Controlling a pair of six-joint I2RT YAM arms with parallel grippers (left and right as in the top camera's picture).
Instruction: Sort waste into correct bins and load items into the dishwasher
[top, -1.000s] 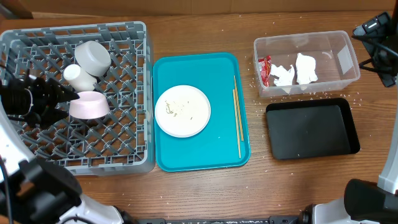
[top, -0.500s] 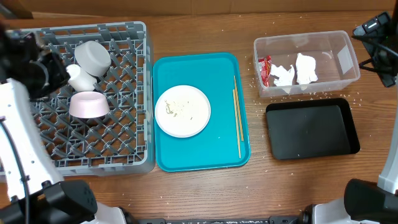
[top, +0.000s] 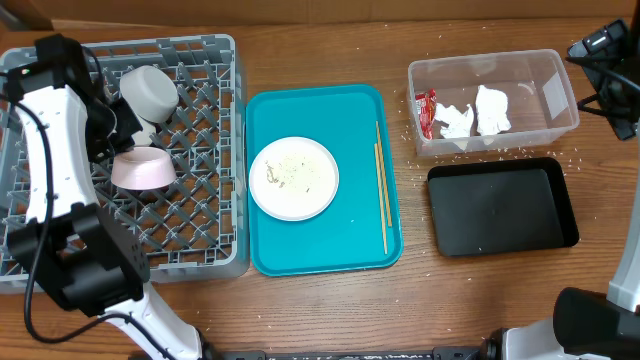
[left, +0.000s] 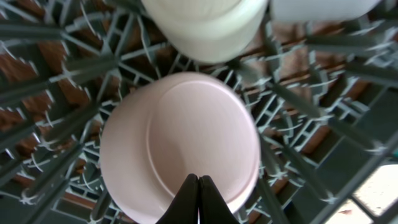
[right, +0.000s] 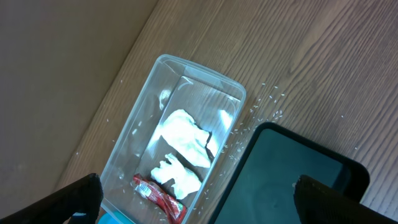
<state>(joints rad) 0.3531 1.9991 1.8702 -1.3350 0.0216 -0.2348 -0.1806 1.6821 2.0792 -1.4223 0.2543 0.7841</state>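
Observation:
The grey dish rack (top: 150, 42) holds an upturned pinkish-white bowl (top: 143, 168) and two white cups (top: 150, 92). My left gripper (left: 198, 182) hovers just above the bowl (left: 180, 143), shut with nothing between its fingers. The left arm (top: 55, 120) reaches over the rack's back left. A white plate (top: 293, 178) speckled with rice grains lies on the teal tray (top: 300, 115) beside the chopsticks (top: 381, 185). The clear tub (top: 485, 58) holds white napkins (top: 492, 108) and a red wrapper (top: 425, 112). My right gripper (right: 199, 205) hangs open high above the tub (right: 134, 149).
An empty black tray (top: 502, 207) lies in front of the clear tub. Rice grains (top: 500, 153) are scattered on the wooden table around the tub. The right arm (top: 605, 70) sits at the far right edge.
My left gripper has shut empty, and its arm has swung from the rack's left side up to its back left. The bowl stays in the rack. The right arm has not moved.

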